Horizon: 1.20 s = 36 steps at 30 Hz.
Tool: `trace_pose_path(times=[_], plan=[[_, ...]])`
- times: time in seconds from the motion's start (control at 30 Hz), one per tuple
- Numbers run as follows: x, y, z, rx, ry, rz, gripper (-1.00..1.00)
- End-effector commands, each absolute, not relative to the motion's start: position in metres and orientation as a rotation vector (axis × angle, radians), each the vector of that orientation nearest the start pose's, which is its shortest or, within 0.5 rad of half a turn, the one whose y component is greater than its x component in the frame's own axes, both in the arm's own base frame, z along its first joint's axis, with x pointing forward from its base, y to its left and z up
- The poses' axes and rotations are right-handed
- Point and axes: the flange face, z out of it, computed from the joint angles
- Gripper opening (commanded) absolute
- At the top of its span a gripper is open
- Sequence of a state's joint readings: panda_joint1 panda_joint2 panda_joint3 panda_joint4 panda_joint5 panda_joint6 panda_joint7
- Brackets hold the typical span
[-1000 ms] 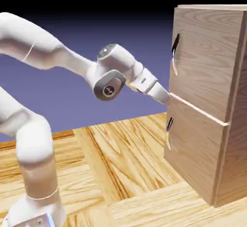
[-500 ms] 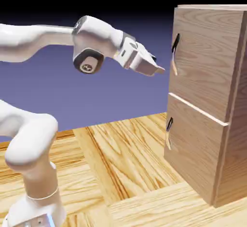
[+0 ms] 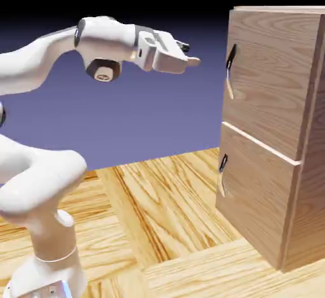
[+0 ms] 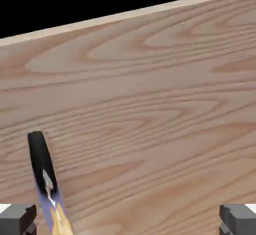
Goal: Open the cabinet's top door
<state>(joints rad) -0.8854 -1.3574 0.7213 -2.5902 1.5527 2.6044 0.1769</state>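
Note:
The tall light-brown cabinet (image 3: 302, 163) stands at the exterior view's right. Its top door (image 3: 270, 87) sits flush and shut, with a slim dark bar handle (image 3: 230, 68) near the left edge. My gripper (image 3: 191, 61) hovers level with that handle, a short gap to its left, touching nothing. In the hand view the top door (image 4: 150, 104) fills the picture and the dark handle (image 4: 40, 161) lies at the lower left. The grey fingertips (image 4: 17, 219) stand far apart at the bottom corners, open and empty.
Below the top door is the shorter lower panel (image 3: 254, 195) with its own dark handle (image 3: 223, 162). The wood-grain table (image 3: 165, 227) stretches in front of the cabinet. My white arm (image 3: 38, 182) rises from the lower left.
My hand has risen from the seam between the two panels to the height of the top handle and drawn back a little to the left, away from the cabinet.

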Motion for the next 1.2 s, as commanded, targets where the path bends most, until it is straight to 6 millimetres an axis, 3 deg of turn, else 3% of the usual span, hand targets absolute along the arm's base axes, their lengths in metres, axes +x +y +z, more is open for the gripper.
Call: trace_pose_path(times=[0.0,0.17,0.37,0.57,0.63,0.77,0.8,0.83,1.17], plan=[[0.305,0.055,0.64,-1.725,1.084,-1.594,0.0],[0.326,0.079,0.626,-1.709,1.001,-1.663,0.0],[0.363,0.097,0.596,-1.719,0.895,-1.736,0.0],[0.411,0.096,0.552,-1.752,0.793,-1.794,0.0],[0.414,0.095,0.549,-1.755,0.786,-1.797,0.0],[0.464,0.093,0.549,-1.755,0.786,-1.797,0.0],[0.464,0.093,0.549,-1.755,0.786,-1.797,-1.0],[0.464,0.093,0.549,-1.755,0.786,-1.797,-1.0],[0.386,0.043,0.549,-1.767,0.499,-1.602,-1.0]])
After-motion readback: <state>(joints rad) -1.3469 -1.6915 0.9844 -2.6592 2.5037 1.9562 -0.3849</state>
